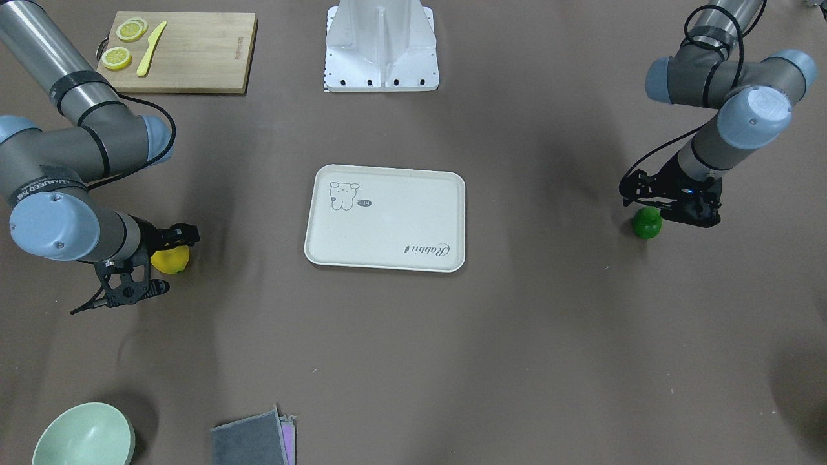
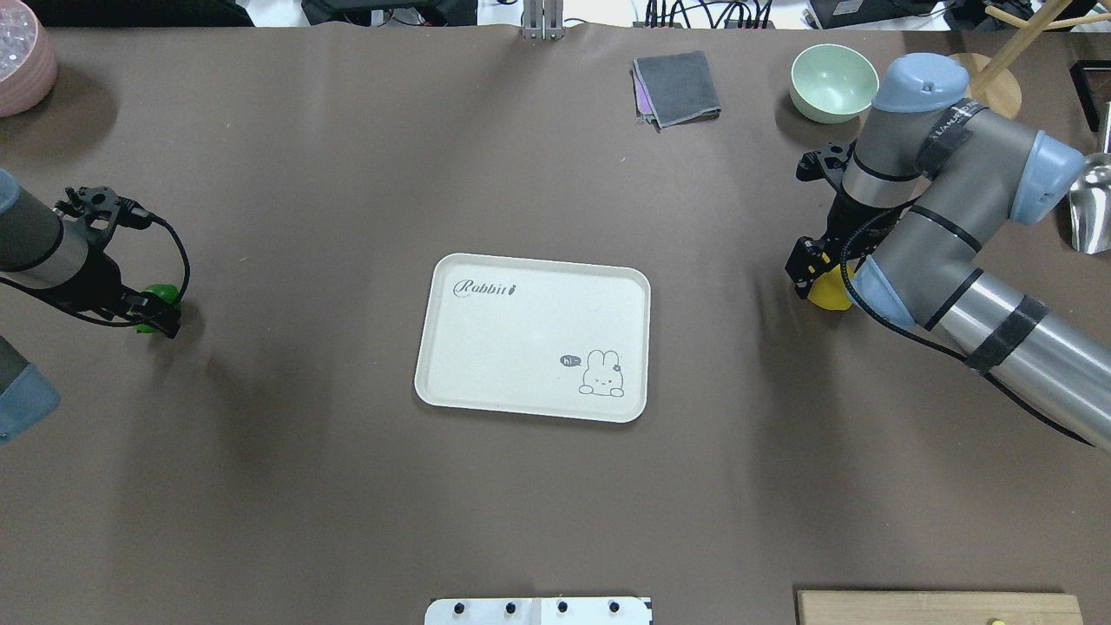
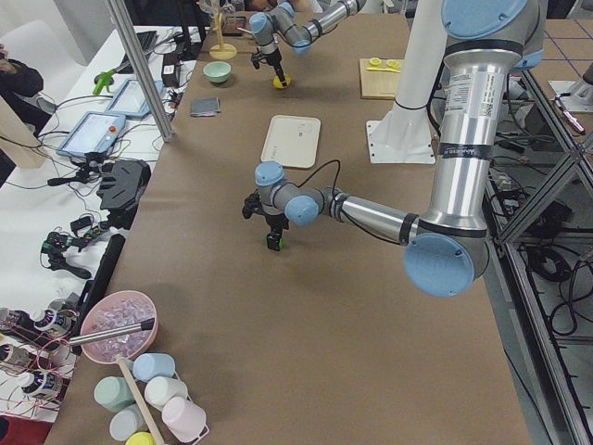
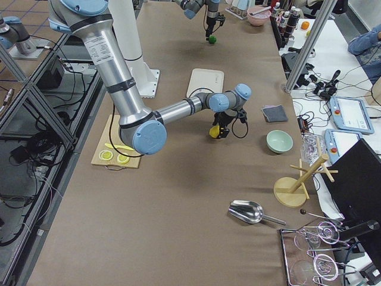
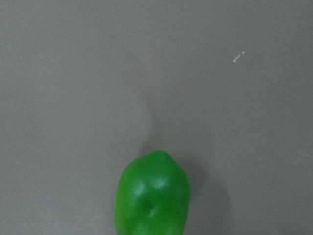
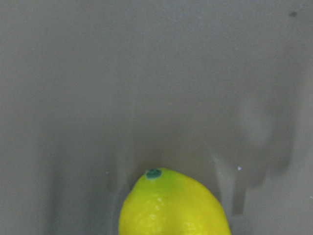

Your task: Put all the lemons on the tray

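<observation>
The yellow lemon [image 1: 172, 261] lies near the right end of the desk [image 1: 530, 361] with the right jaws low over it. The green lemon [image 1: 646, 223] lies near the left end with the left jaws low over it, likely for picking up, but I cannot tell if either jaws are open or closed. The tray [image 1: 387, 223] sits with no fruit in the middle, likely so both arms can reach it, and the desk has a flat brown cover with a messy white bench [image 3: 28, 199] past its far edge.
</observation>
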`<state>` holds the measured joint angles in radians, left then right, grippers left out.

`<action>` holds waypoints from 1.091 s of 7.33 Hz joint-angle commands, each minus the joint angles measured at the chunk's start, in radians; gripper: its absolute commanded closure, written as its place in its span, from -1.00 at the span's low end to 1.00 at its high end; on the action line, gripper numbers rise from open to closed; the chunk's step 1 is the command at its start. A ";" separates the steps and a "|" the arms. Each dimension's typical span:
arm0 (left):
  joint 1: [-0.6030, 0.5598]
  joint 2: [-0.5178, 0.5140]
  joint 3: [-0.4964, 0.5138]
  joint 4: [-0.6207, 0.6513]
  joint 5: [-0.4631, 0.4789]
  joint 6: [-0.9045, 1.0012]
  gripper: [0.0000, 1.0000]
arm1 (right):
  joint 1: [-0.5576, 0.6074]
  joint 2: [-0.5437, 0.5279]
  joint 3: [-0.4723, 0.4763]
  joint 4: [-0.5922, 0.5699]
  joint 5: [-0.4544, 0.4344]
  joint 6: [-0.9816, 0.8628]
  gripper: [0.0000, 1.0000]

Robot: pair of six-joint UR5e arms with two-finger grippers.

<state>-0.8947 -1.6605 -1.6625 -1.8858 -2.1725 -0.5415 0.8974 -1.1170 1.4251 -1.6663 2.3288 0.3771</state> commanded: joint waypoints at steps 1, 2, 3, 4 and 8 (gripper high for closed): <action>0.000 -0.013 0.017 -0.001 -0.003 0.002 -0.94 | -0.002 0.003 -0.002 0.000 0.007 -0.003 0.30; 0.002 -0.013 0.020 -0.001 -0.003 0.002 -0.94 | -0.002 0.011 0.003 0.003 0.007 -0.004 0.65; 0.000 -0.022 0.038 -0.001 -0.003 0.005 -0.94 | -0.005 0.013 0.003 0.037 0.006 -0.003 0.73; 0.000 -0.031 0.062 -0.001 -0.003 0.021 -0.94 | -0.009 0.025 0.011 0.072 0.004 0.000 0.74; -0.012 -0.065 0.081 -0.001 -0.012 0.017 0.04 | -0.073 0.126 0.064 0.273 0.017 -0.010 0.71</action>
<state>-0.9021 -1.7250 -1.5756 -1.8868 -2.1798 -0.5230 0.8495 -1.0142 1.4631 -1.4264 2.3407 0.3686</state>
